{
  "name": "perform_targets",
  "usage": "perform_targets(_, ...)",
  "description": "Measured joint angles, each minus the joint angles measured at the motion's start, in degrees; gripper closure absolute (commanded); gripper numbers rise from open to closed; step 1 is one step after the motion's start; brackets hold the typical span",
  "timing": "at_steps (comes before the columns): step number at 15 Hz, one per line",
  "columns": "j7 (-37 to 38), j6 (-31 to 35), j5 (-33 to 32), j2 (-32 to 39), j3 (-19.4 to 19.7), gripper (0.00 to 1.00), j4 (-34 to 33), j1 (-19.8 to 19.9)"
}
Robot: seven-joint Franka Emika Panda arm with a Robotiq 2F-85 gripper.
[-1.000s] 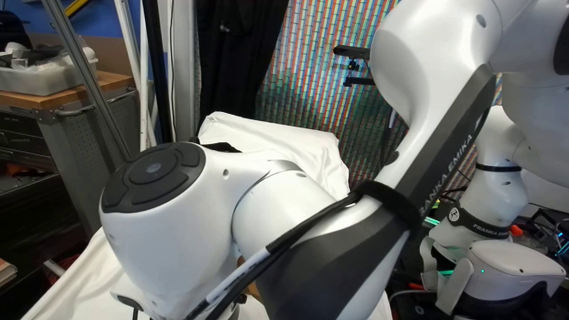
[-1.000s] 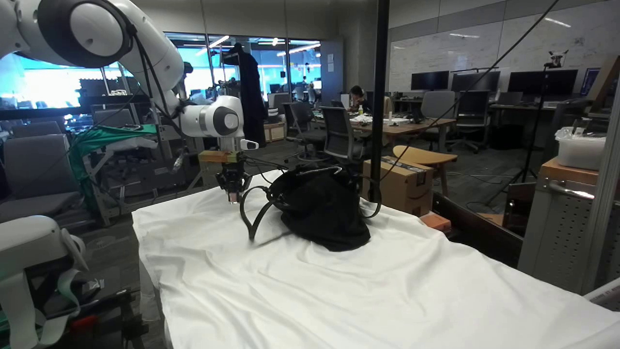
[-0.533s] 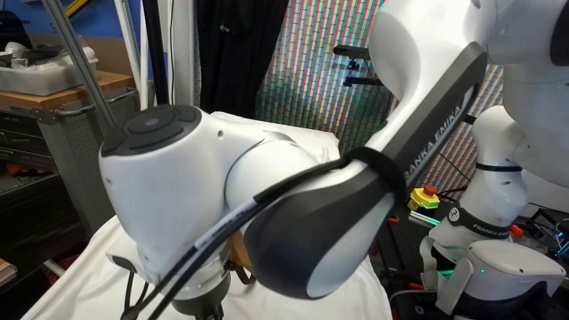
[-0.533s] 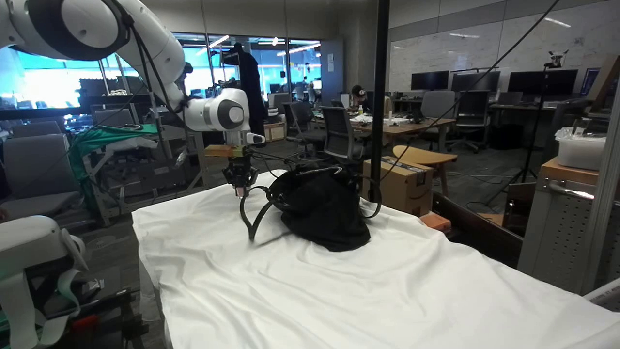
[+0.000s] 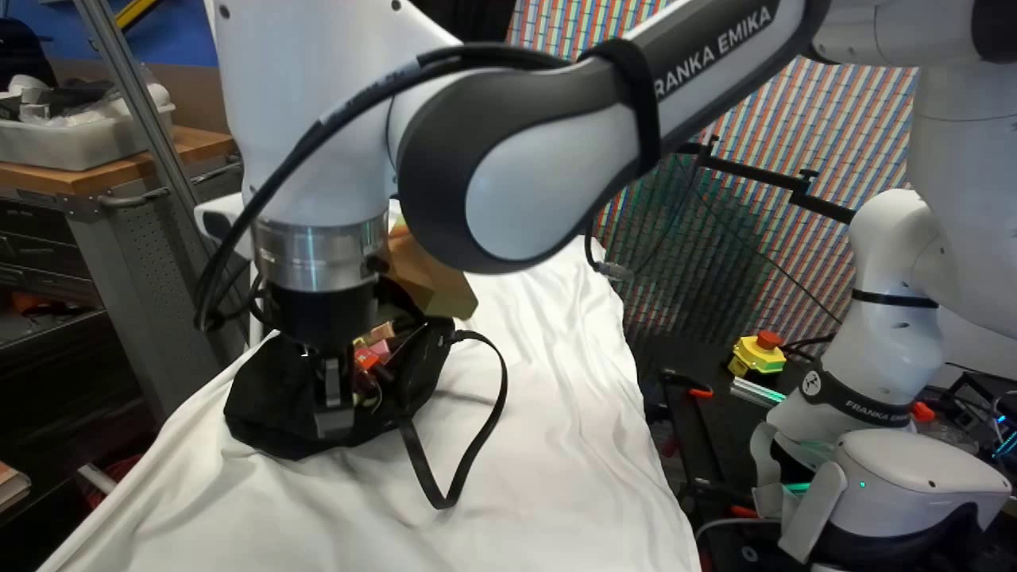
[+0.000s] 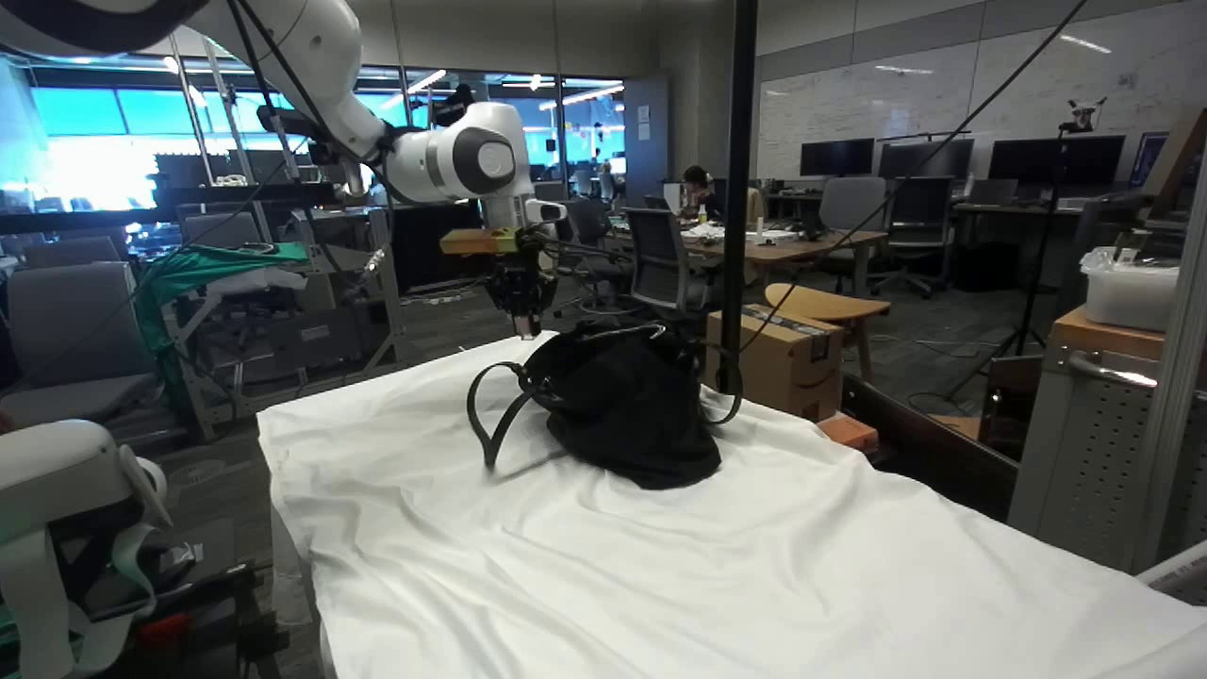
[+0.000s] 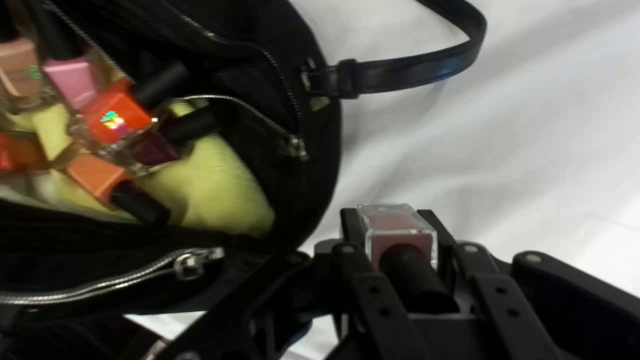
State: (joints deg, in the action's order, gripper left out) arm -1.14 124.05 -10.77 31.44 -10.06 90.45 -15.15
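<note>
Dusky pink shows through the clear walls of the bottle (image 7: 397, 225), which carries a black cap (image 7: 412, 272). The gripper (image 7: 392, 215) holds this bottle: its two fingers (image 7: 352, 225) bear on opposite sides, and the cap points back toward the palm. In the wrist view, the bottle is located to the right of the bag (image 7: 305, 195), just beside its rim, with white cloth (image 7: 550, 165) behind. In an exterior view, the bottle projects below the gripper, left of the bag's mouth and against the far edge of the cloth.

The bag is black, lies on the cloth and is unzipped. Contents visible in the wrist view, from left to right: a tan bottle (image 7: 21, 67), a pink bottle (image 7: 74, 80), a red bottle (image 7: 116, 111) and, just beside the red one, a purple bottle (image 7: 152, 149). An orange bottle (image 7: 97, 175) lies on the near side of these, and pale yellow fabric (image 7: 225, 195) lies beneath. A strap (image 7: 410, 74) extends from the right end of the bag and loops over the cloth.

In an exterior view, a brown block (image 6: 476, 242) is located left of the gripper, above finger level. On the right, beyond the bag, stands a carton (image 6: 773, 368); at the far right, a tub (image 6: 1132, 294) rests on a bench (image 6: 1094, 341). In an exterior view, a second arm (image 5: 898, 349) stands at the right, with a yellow button box (image 5: 759, 356), red on top, to the left of its base.
</note>
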Motion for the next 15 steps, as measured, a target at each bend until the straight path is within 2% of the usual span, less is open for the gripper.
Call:
perform_targets(5,-0.24,0.09,0.91,-2.99,2.61,0.85,-0.12,4.11)
perform_targets(11,-0.14,0.78,0.91,-2.17,6.16,0.85,-0.71,7.44)
perform_targets(13,-0.07,1.39,0.91,-1.13,7.17,0.34,-1.66,8.28)
perform_targets(15,-0.01,1.52,0.91,0.25,7.97,0.32,-3.23,9.01)
